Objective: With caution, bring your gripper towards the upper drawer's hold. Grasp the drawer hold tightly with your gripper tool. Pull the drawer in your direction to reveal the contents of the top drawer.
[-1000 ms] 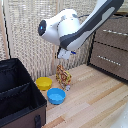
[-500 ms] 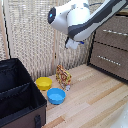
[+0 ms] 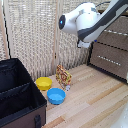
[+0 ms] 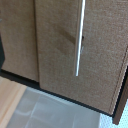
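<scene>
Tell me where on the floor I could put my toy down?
The wooden floor is bare between the bowls and the brown cabinet. It is crowded by the black box, where the yellow bowl, blue bowl and colourful packet sit close together.

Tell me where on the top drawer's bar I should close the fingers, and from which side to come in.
Grip the drawer hold near its middle, coming straight at the upper drawer front, with one finger on each long side of the bar. It is a thin straight bar, so a mid-bar grip should pull evenly. The gripper itself is not visible in the wrist view.
</scene>
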Motion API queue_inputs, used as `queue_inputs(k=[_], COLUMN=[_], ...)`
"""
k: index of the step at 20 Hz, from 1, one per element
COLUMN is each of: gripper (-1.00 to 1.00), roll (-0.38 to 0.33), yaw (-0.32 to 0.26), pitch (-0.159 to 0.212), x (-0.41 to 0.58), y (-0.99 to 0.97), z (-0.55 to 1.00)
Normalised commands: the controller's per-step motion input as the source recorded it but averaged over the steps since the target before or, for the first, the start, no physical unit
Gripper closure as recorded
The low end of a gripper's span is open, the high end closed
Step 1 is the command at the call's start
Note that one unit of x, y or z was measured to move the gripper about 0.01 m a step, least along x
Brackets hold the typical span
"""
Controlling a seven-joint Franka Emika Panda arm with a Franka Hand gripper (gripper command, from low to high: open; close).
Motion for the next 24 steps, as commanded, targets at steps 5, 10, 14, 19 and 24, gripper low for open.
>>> queue_inputs(k=[5, 10, 14, 19, 24], gripper=[-1.00, -1.00, -1.00, -1.00, 1.00], roll=[-0.193, -0.149, -0.092, -0.098, -0.014], yaw=[0.042, 0.053, 0.071, 0.061, 0.055], pitch=[0.008, 0.001, -0.005, -0.001, 0.000], x=[-0.210, -0.169, -0.172, -0.091, 0.000], y=[-0.54, -0.48, -0.59, -0.61, -0.32], z=[-0.08, -0.02, 0.00, 0.00, 0.00])
